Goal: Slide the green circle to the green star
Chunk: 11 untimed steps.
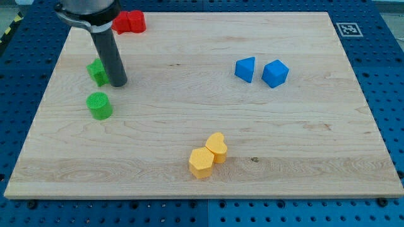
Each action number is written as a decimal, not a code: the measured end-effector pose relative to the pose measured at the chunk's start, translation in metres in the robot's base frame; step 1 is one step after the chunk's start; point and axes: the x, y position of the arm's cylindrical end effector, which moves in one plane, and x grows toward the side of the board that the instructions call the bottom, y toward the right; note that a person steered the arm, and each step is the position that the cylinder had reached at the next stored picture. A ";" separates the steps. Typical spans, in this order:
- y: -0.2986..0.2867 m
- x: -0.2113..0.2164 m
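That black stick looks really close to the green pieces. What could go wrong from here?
My tip rests right beside the green star, on the view's right, not behind the green circle. Moving off carelessly, I might knock the star away from where it lies. Also, the circle is round, so an off-centre push could send it sliding past the star, perhaps toward the board's left edge.
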 end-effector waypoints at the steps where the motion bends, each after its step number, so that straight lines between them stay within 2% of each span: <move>1: 0.031 0.006; 2: 0.042 0.048; 3: 0.027 0.108; 4: 0.025 0.116; 6: -0.033 0.104; 9: -0.033 0.087; 11: -0.033 0.091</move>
